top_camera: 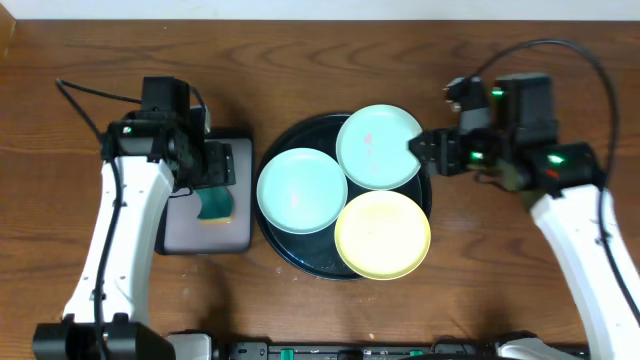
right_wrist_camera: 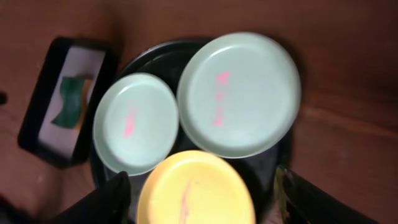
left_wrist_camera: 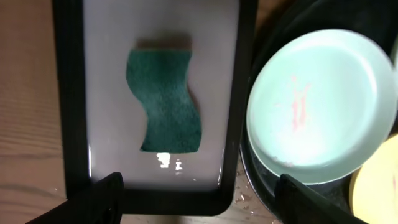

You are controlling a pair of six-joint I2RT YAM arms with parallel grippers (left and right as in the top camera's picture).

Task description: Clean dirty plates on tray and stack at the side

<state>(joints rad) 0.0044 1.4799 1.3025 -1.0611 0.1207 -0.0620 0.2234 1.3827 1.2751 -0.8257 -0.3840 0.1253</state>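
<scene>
On the round black tray (top_camera: 290, 255) lie a left mint plate (top_camera: 301, 190), a far mint plate (top_camera: 378, 146) and a near yellow plate (top_camera: 383, 235). The right hand (top_camera: 425, 150), open, is high above the far mint plate's right rim. The left hand (top_camera: 217, 166), open, hangs above the sponge (top_camera: 215, 206).

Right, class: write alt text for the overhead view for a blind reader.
Two mint-blue plates and a yellow plate sit on a round black tray. The right gripper, jaws open, is high above the rear mint plate's rim; a green sponge lies in a rectangular tray at left.
</scene>
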